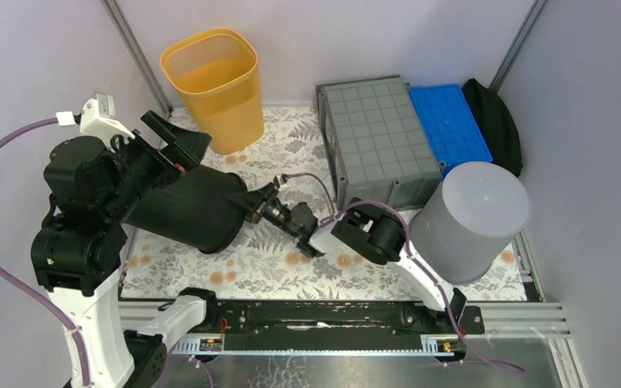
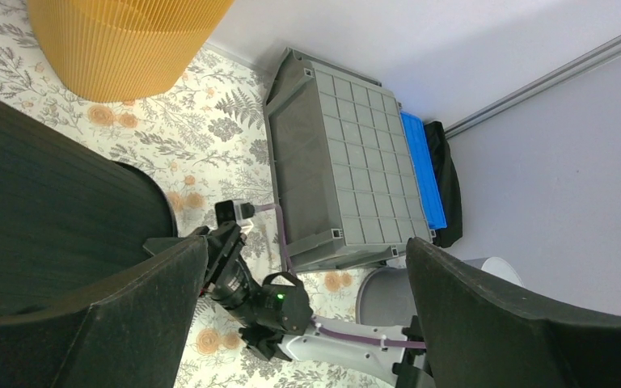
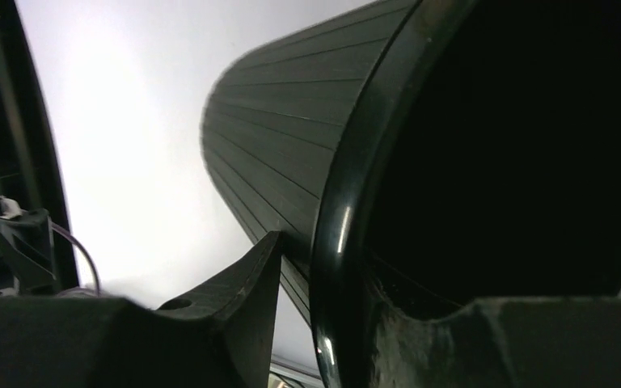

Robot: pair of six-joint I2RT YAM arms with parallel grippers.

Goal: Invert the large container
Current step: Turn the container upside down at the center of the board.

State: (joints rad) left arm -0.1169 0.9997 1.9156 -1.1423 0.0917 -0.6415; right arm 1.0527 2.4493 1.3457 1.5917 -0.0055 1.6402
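Observation:
The large container (image 1: pixel 380 141) is a dark-grey crate at the back right, resting with its gridded underside up; it also shows in the left wrist view (image 2: pixel 348 178). Neither gripper touches it. A black round ribbed bin (image 1: pixel 186 208) is tilted with its closed end raised, left of centre. My right gripper (image 1: pixel 252 202) is opening around this bin's rim, one finger outside the wall and one inside (image 3: pixel 331 275). My left gripper (image 1: pixel 179 137) is open and empty, hovering above the bin's closed end (image 2: pixel 306 250).
A yellow ribbed bin (image 1: pixel 213 85) stands upright at the back left. A blue ribbed tray (image 1: pixel 453 125) leans beside the crate, with a black object (image 1: pixel 497 121) behind it. A round light-grey bucket (image 1: pixel 471 218) stands upside down at the right front.

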